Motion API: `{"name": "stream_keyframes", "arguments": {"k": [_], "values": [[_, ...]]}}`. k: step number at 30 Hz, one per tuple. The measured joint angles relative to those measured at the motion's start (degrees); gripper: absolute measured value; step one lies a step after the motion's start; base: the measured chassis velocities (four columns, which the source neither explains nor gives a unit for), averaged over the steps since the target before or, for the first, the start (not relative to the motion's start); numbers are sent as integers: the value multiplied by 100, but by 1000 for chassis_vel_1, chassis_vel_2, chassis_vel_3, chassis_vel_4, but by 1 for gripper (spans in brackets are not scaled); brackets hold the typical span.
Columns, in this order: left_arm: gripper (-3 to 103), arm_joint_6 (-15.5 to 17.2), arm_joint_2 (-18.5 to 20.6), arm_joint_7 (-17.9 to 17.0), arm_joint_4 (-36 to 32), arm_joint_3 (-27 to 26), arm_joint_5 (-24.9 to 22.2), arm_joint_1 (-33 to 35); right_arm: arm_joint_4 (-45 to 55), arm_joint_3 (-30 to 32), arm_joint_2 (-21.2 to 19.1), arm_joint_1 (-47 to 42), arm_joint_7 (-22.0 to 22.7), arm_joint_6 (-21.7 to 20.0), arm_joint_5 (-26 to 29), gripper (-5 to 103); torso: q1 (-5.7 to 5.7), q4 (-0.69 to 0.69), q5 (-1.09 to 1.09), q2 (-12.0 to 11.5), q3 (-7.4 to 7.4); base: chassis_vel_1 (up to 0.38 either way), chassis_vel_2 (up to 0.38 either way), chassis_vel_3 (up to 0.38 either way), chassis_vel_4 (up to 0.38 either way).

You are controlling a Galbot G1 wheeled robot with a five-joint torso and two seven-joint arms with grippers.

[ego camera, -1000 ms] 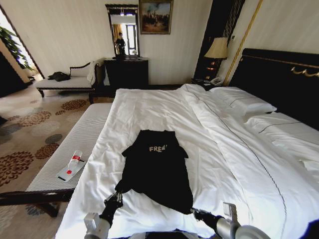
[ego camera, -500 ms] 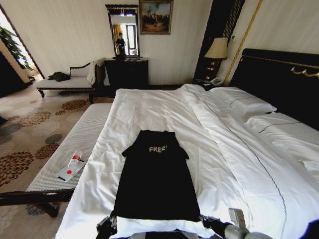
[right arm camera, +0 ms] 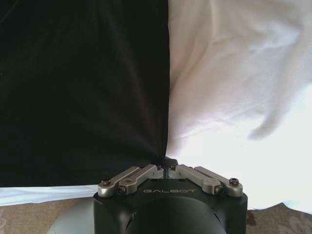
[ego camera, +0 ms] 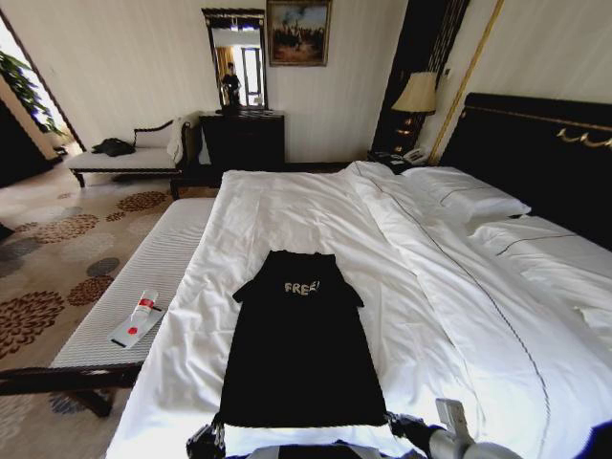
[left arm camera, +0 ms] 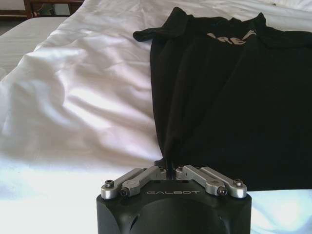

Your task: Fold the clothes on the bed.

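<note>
The clothes are one black T-shirt (ego camera: 301, 349) with white "FREE" lettering. It lies spread flat on the bed's white duvet (ego camera: 316, 206), collar far and hem at the near edge. My left gripper (ego camera: 212, 435) is at the near left hem corner and is shut on it. In the left wrist view the closed fingers of the left gripper (left arm camera: 168, 170) pinch the corner of the T-shirt (left arm camera: 229, 97). My right gripper (ego camera: 394, 423) is shut on the near right hem corner. The right wrist view shows the right gripper (right arm camera: 165, 167) pinching the T-shirt's (right arm camera: 83, 87) edge.
A pale cushioned bench (ego camera: 153, 277) runs along the bed's left side, with a small white and red item (ego camera: 137, 317) on it. The dark headboard (ego camera: 535, 153) and pillows (ego camera: 469, 201) are at the right. A dresser (ego camera: 242, 139) and lamp (ego camera: 417, 94) stand against the far wall.
Both grippers have drawn the hem back toward the near edge. The T-shirt, crooked at the hem earlier, now lies stretched out flat.
</note>
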Motion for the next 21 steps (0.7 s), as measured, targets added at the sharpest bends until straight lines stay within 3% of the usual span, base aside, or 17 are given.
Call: {"name": "stream_keyframes", "arguments": {"k": [1,2,4,5,6,8,14,16,18,20,21], "values": [[8,25,0,-20,19,0,22,1,-1,-16,16,-1,4,0,-6,-2,0,0,0,0,0,0,0,0,0],[13,33,-1,-34,47,2,106,-1,0,-30,40,-1,13,0,-14,3,0,2,0,0,0,0,0,0,0],[13,33,-1,-38,66,2,186,-6,9,-32,49,-2,17,-1,-19,3,0,1,0,0,0,0,0,0,0],[24,36,-2,-66,82,2,295,-12,58,-26,59,-9,31,-1,-46,14,0,0,0,0,0,0,0,0,0],[29,46,-1,-77,83,1,310,-12,88,-13,59,-18,35,-2,-84,14,0,1,0,0,0,0,0,0,0],[29,57,2,-87,83,-1,317,-8,118,2,59,-26,40,-2,-120,20,0,1,0,0,0,0,0,0,0],[56,-82,-2,-135,110,-63,741,15,351,98,78,-50,103,2,-486,46,0,0,0,0,0,0,0,0,0],[67,-153,-2,-129,58,-122,821,36,442,119,72,22,123,134,-693,57,0,0,0,0,0,0,0,0,0],[67,-193,-10,-126,30,-162,838,32,474,121,56,83,150,266,-755,57,0,0,0,0,0,0,0,0,0],[78,-304,-37,-66,-39,-250,826,-27,483,122,-13,221,176,651,-995,68,0,2,0,0,0,0,0,0,0],[78,-304,-37,-66,-39,-250,826,-27,483,122,-13,221,176,651,-995,68,0,2,0,0,0,0,0,0,0]]}}
